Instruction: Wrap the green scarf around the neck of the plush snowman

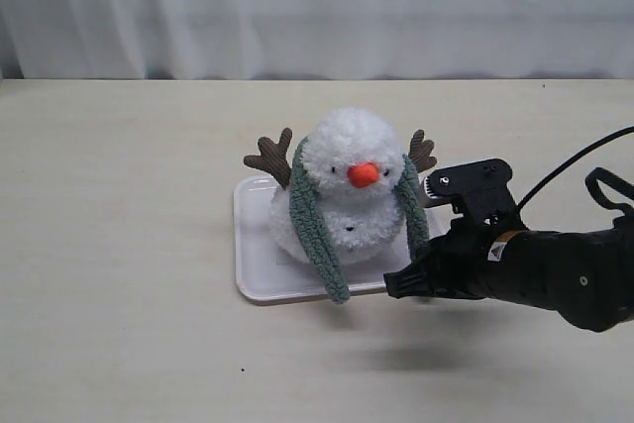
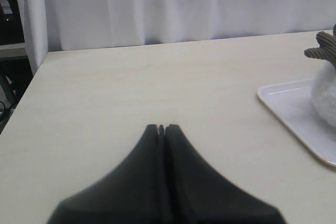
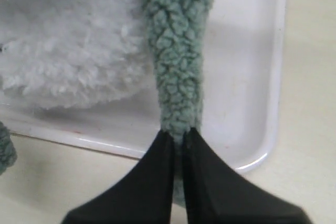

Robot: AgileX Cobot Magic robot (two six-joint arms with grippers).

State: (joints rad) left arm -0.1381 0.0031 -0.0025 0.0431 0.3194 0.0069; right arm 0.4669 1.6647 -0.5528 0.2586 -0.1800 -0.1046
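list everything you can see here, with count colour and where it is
snowman: 1, white with orange nose and brown twig arms, upright on the tray
scarf: 1, grey-green, draped behind the head, one end hanging down each side of the body
tray: 1, white, middle of the table, under the snowman
table: 1, pale beige, fills the foreground
curtain: 1, white, behind the table
left end effector: 1, black, shut and empty, over bare table away from the tray
right end effector: 1, black, at the tray's front corner, shut on the scarf's end
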